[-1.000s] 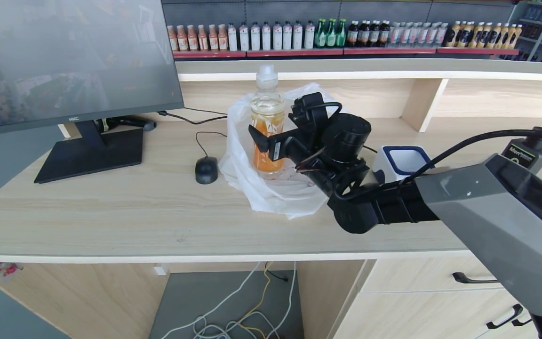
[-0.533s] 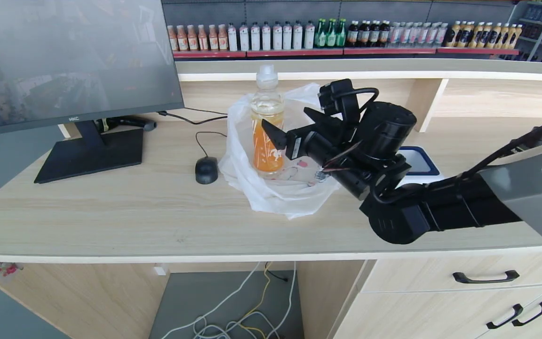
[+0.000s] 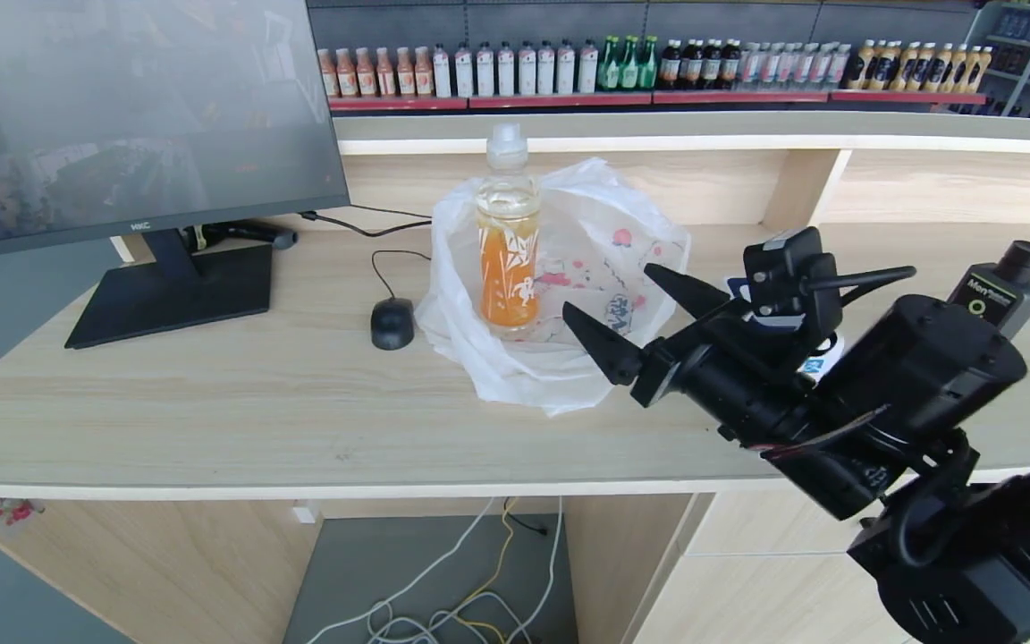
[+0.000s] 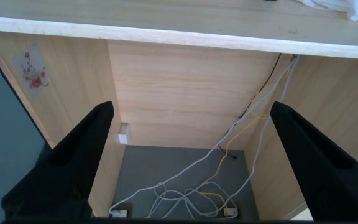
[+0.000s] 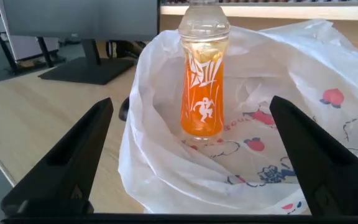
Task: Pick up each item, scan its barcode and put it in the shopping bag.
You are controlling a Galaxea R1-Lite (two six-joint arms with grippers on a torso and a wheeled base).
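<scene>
1. The orange drink bottle (image 3: 508, 259) stands upright inside the white shopping bag (image 3: 569, 367). The bag sits open around it in the middle of the wooden counter (image 3: 211, 402).
2. The right gripper (image 3: 638, 313) hangs just to the right of the bag, over the front part of the counter. Its fingers are spread wide with nothing between them, and the tips point toward the bag and bottle.
3. The left gripper (image 4: 192, 106) is above and in front of the counter's front edge, its fingers wide apart and empty. It faces the recess under the counter, where loose cables (image 4: 185, 193) lie on the floor.
4. A dark pump bottle (image 3: 998, 286) stands on the counter well to the right of the bag, beyond the right arm.
5. A black mouse (image 3: 392, 322) lies just left of the bag, with a monitor (image 3: 122, 116) farther left.
</scene>
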